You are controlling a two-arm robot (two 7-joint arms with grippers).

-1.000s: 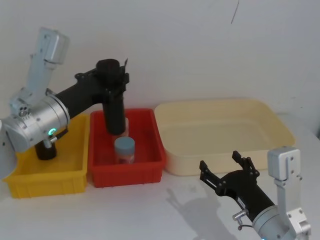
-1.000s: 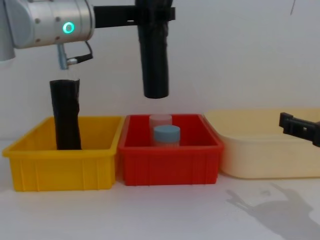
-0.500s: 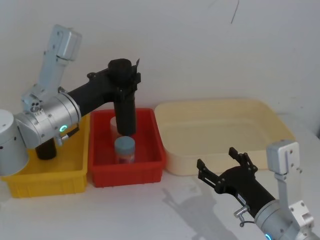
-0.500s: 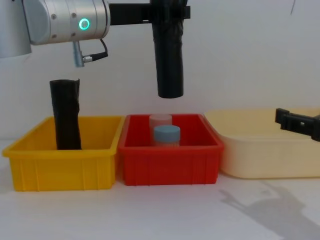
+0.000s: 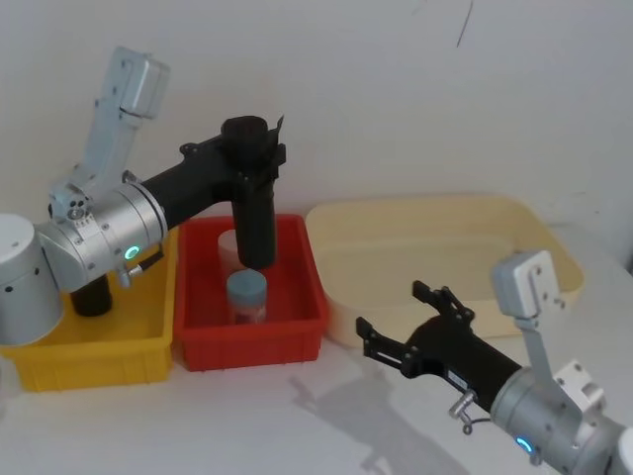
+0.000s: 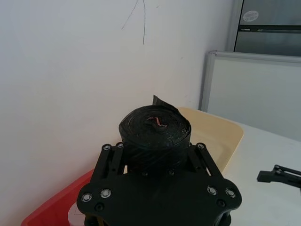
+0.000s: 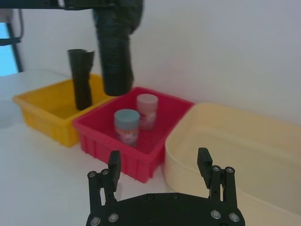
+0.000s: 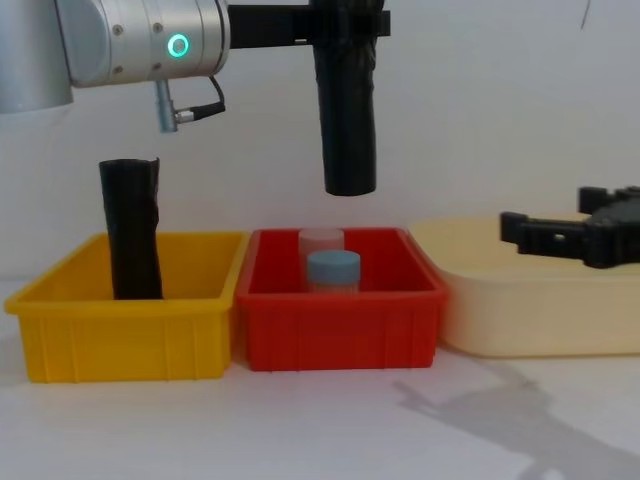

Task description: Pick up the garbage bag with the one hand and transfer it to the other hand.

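The garbage bag (image 5: 255, 223) is a tall black roll hanging upright above the red bin (image 5: 302, 332); it also shows as the garbage bag (image 8: 348, 130) in the chest view and the garbage bag (image 7: 115, 56) in the right wrist view. My left gripper (image 5: 251, 163) is shut on its upper end, and in the left wrist view the roll's top (image 6: 155, 128) sits between the fingers. My right gripper (image 5: 392, 311) is open in front of the cream tray, low and to the right of the bag, apart from it. In its own wrist view the right gripper (image 7: 159, 162) holds nothing.
The red bin holds a blue-lidded jar (image 5: 246, 295) and a pink-lidded jar (image 8: 320, 241). A yellow bin (image 5: 89, 358) to the left holds another black roll (image 8: 131, 230). A wide cream tray (image 5: 445, 247) lies on the right.
My left arm carried the garbage bag a little to the right over the red bin. My right gripper moved left and upward toward the bag, still open.
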